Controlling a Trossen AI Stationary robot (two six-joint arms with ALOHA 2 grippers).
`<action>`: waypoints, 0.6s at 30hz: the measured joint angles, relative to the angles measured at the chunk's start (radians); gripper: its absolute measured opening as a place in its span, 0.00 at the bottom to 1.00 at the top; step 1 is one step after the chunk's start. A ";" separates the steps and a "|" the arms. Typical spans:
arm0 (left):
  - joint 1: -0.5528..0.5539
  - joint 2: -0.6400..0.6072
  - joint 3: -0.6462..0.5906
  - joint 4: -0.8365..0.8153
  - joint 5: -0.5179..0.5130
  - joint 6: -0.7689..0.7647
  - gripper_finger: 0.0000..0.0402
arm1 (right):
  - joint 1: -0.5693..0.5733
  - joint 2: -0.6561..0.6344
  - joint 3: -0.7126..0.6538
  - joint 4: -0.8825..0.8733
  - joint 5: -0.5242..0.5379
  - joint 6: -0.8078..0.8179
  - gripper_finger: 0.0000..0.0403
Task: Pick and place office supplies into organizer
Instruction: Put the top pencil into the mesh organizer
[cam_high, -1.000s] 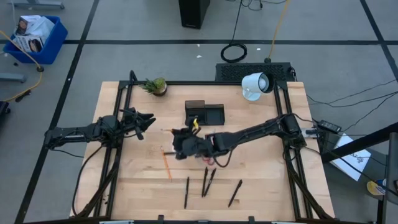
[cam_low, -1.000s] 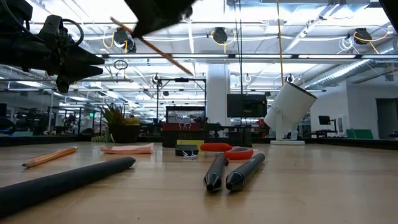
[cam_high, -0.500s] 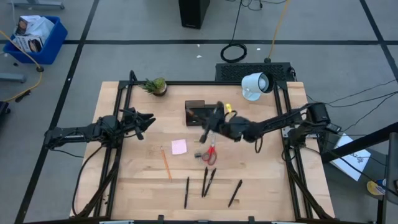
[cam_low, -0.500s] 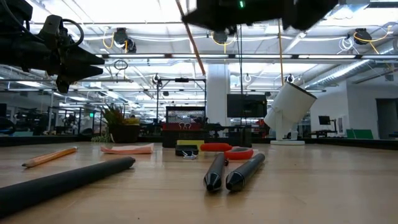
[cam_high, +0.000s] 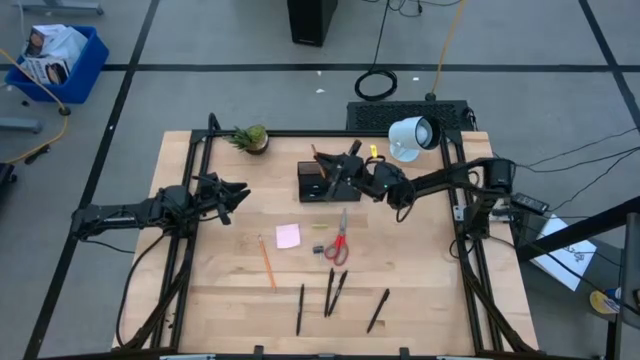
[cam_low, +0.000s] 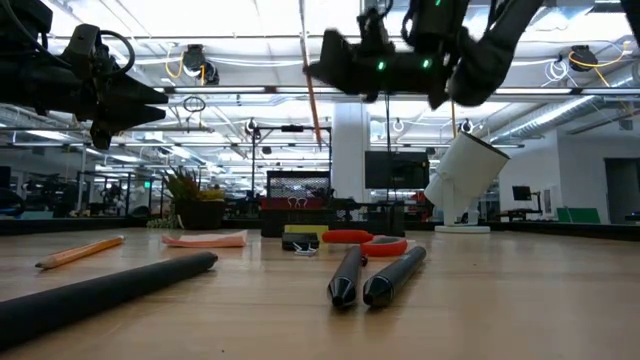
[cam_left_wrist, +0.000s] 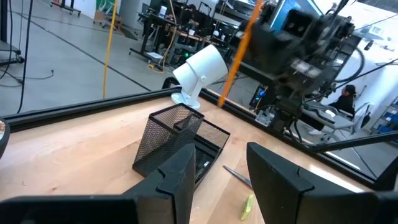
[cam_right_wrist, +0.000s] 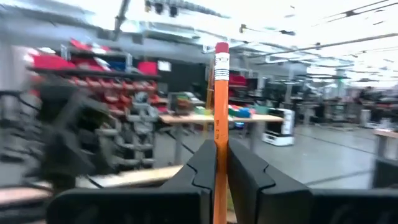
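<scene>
Above the organizer (cam_high: 328, 181), a black mesh box with a tall cup and low tray, the right tool (cam_high: 341, 172) is clamped on one orange pencil (cam_right_wrist: 219, 130), red eraser up. Nearer than the organizer lie one pencil (cam_high: 267, 262), four pens (cam_high: 333, 292), scissors (cam_high: 338, 243), and a pink pad (cam_high: 288, 236). Small pieces beside the scissors are unclear. The left tool (cam_high: 238, 194), fingers apart, holds nothing.

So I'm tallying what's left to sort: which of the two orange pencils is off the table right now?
The orange pencil clamped upright in the right gripper, over the organizer. The other pencil lies flat on the table, beside the pink pad.
</scene>
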 joint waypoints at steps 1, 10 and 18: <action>0.000 0.000 0.000 0.000 0.000 0.000 0.37 | -0.003 0.020 0.001 0.022 -0.001 -0.009 0.05; 0.000 0.000 0.000 0.000 0.000 0.000 0.37 | -0.037 0.168 0.009 0.232 0.010 -0.034 0.05; 0.000 0.000 0.000 0.001 0.000 0.000 0.37 | -0.066 0.251 0.060 0.238 0.009 -0.017 0.05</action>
